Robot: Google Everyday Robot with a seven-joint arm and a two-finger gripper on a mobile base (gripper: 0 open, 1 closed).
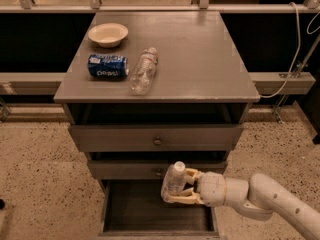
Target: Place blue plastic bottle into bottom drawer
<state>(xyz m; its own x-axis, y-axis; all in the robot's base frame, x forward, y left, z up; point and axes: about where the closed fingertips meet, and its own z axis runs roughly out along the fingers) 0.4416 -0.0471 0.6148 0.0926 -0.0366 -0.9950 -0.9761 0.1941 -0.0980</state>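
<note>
Gripper: the cream two-finger gripper (pixel 176 189) hangs at lower centre of the frame, its arm reaching in from the lower right.
Fingers: the fingers (pixel 181 199) are clamped around the blue plastic bottle (pixel 172 182).
Bottle: white cap uppermost, held in front of the middle drawer (pixel 125 170), above the drawer below.
Bottom drawer: the bottom drawer (pixel 150 232) is pulled open at bottom centre, its inside dark.
Cabinet top (pixel 205 49): a bowl (pixel 108 34) at upper left; a Pepsi can (pixel 107 66) and a slim clear bottle (pixel 143 71) lie side by side.

Bottle (pixel 174 180) base behind end effector (pixel 173 194)
</note>
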